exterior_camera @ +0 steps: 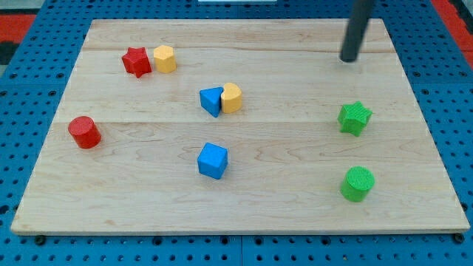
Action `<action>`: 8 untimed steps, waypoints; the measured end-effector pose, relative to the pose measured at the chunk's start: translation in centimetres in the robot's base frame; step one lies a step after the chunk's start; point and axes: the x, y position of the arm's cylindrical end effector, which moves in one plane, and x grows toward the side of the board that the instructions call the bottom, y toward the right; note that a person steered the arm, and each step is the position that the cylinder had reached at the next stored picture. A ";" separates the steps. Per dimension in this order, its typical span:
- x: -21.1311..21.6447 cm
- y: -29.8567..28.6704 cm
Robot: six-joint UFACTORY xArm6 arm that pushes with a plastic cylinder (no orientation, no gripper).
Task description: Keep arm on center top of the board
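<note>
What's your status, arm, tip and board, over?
My tip sits at the board's top right, not center. No block touched; green star nearest, below it. Path toward top center looks clear.

Wooden board (244, 207) carries eight scattered coloured blocks

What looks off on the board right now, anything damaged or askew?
Nothing damaged or toppled. Only oddity: my tip sits at the view's top right, not top centre, above the green star. The blue triangular block touches a yellow block; that looks harmless.
</note>
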 end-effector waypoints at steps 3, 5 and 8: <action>0.8 -15.2; -7.4 -8.1; -4.6 -15.4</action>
